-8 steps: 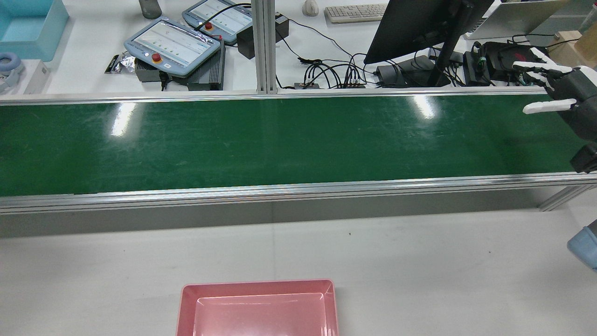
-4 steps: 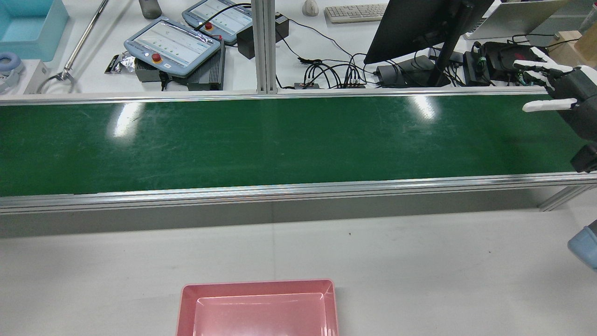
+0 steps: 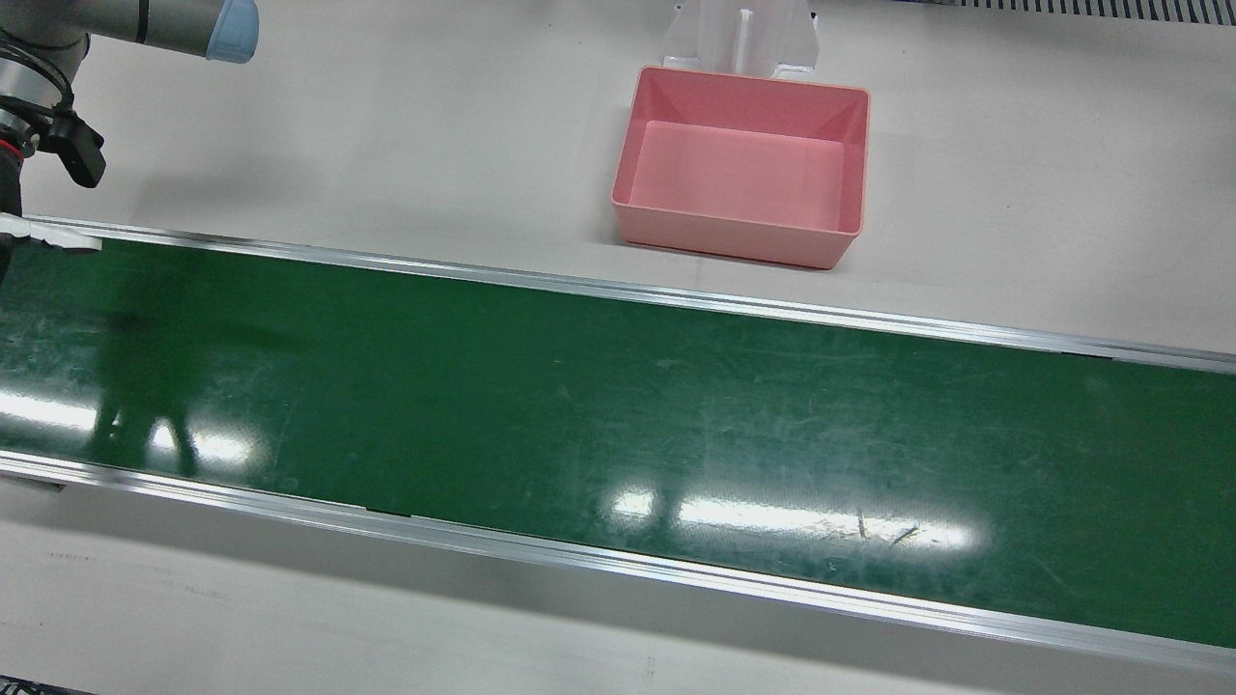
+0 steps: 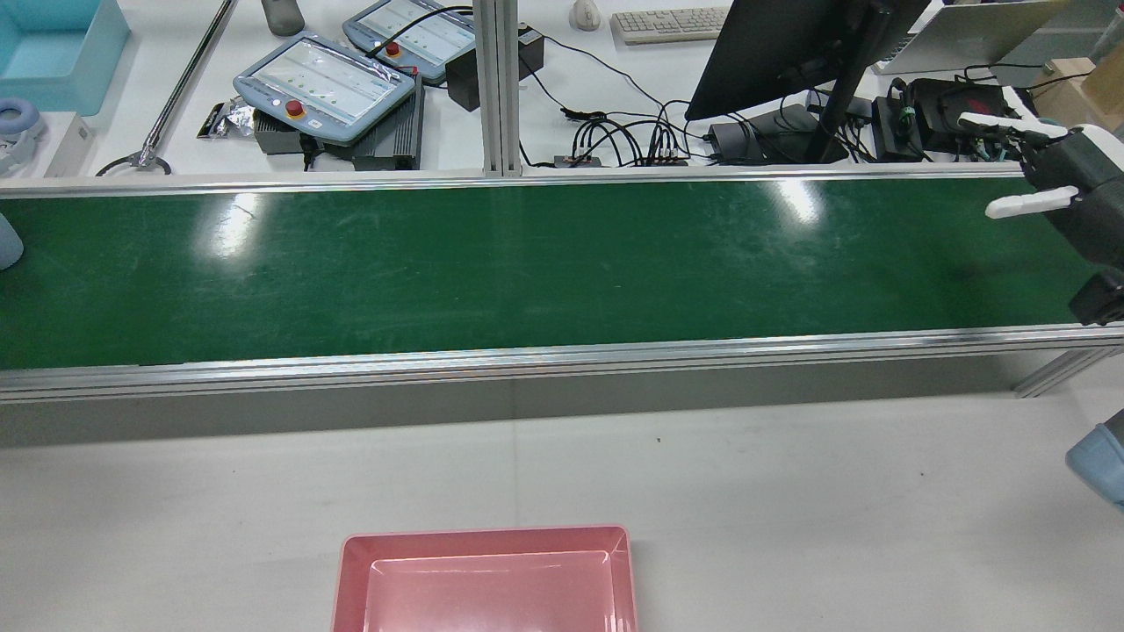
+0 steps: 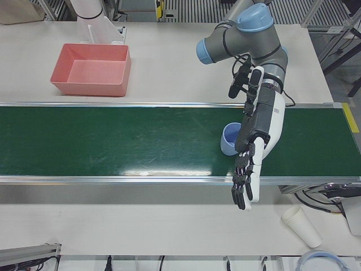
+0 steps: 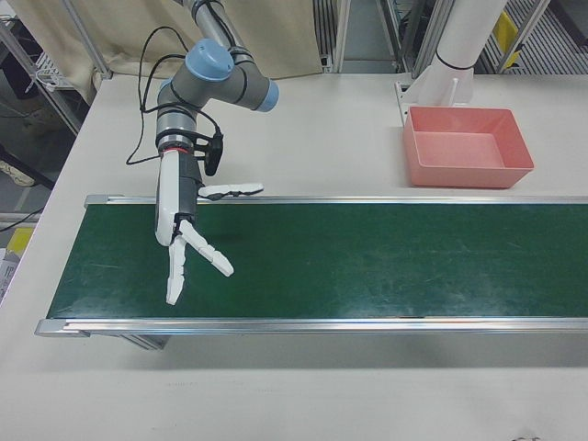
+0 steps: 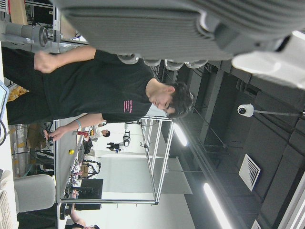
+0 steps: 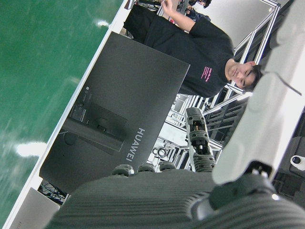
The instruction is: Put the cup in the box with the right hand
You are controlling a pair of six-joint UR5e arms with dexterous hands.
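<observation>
A light blue cup (image 5: 229,140) stands upright on the green belt (image 5: 113,141); in the rear view only its edge (image 4: 7,242) shows at the belt's far left. My left hand (image 5: 255,144) hangs right beside the cup, open, fingers pointing level out over the belt's near rail, and hides part of the cup. My right hand (image 6: 184,230) is at the other end of the belt, open with fingers spread and holding nothing; it also shows at the rear view's right edge (image 4: 1049,171). The pink box (image 3: 734,236) sits empty on the white table beside the belt.
White paper cups (image 5: 302,226) lie on the table near the left arm. Behind the belt in the rear view are teach pendants (image 4: 325,83), a monitor (image 4: 790,44), cables and a metal rod (image 4: 176,88). A person stands beyond the station.
The cup's edge has appeared at the belt's left end in the rear view. The metal rod at the back left has slid further in. My right hand shifted slightly.
</observation>
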